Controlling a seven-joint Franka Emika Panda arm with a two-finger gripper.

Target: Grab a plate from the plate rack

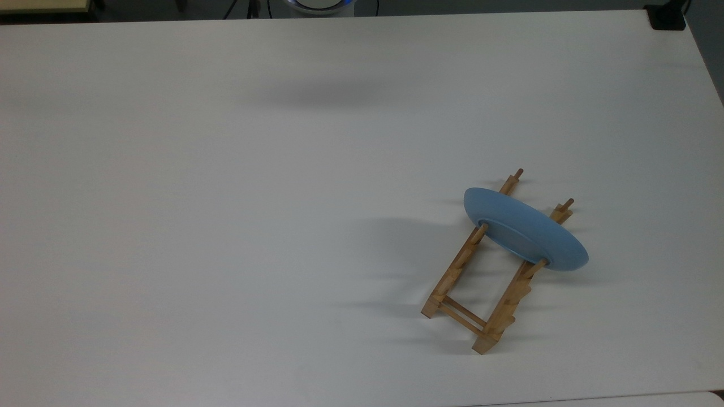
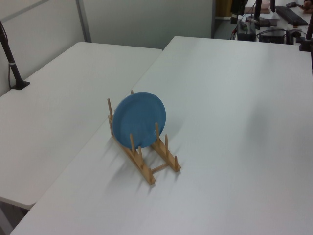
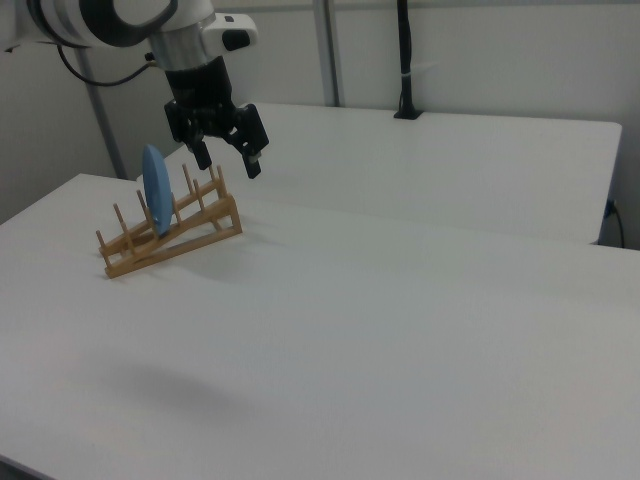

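Standing on edge in the rack (image 1: 458,271), the plate (image 1: 523,228) looks stiff, slick, breakable; gripper (image 3: 226,158) spread empty, best pinching its top rim.

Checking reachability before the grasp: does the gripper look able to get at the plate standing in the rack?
Probably yes: the open gripper hangs in the air, the plate stands upright in the plate rack, rim uncovered.

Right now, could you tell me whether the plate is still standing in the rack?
Yes: the plate stands on edge between the plate rack's pegs, with nothing gripping it.
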